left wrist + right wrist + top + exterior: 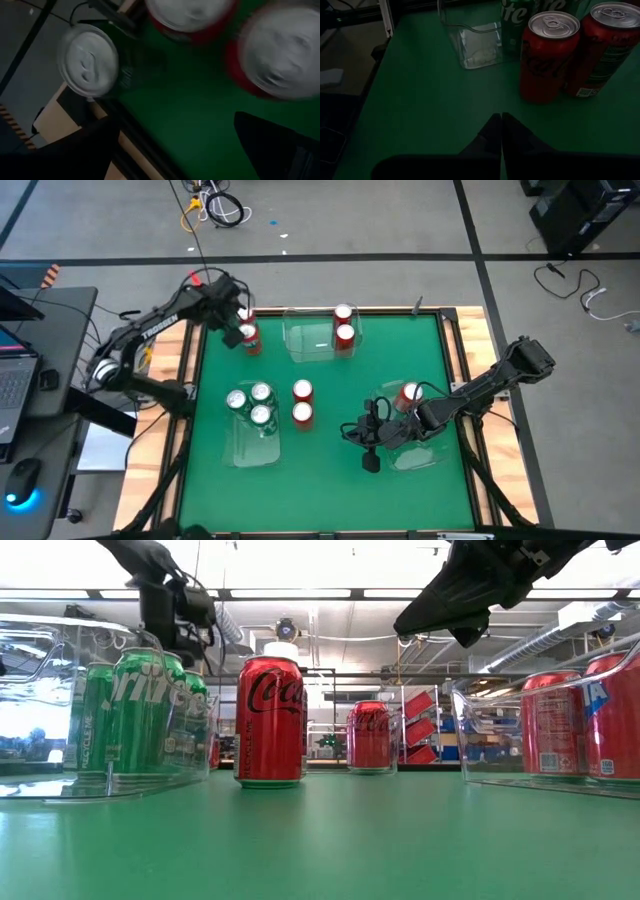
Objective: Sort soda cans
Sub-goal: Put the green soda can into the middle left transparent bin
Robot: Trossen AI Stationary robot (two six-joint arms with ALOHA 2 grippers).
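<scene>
- The left pincer (240, 323) hangs at the upper left of the high frame, at the table's far left corner, its fingers spread wide over a small cluster of cans (248, 337). The left wrist view shows two red cans (282, 50) on the green mat and one silver-topped can (88, 61) out at the mat's edge.
- Risk: the cans stand close together. In my judgement, fingers coming down this wide could catch a neighbour and tip it, or knock the edge can off the table (320, 480).
- The right pincer (372, 442) is at the lower right of the high frame, fingers pressed shut and holding nothing, just beside the right tray (425, 460) with its red can (408, 394).
- Risk: a sweep toward mid-table could likely clip that tray's wall or the two loose red cans (302, 402) at centre frame.
- Three green cans (251, 403) sit in the lower-left tray (255, 455); two red ones (344, 325) stand in the upper-centre tray (305, 345).
- Risk: the clear tray walls are hard to read, so a carried can might strike a rim and topple instead of dropping inside.
</scene>
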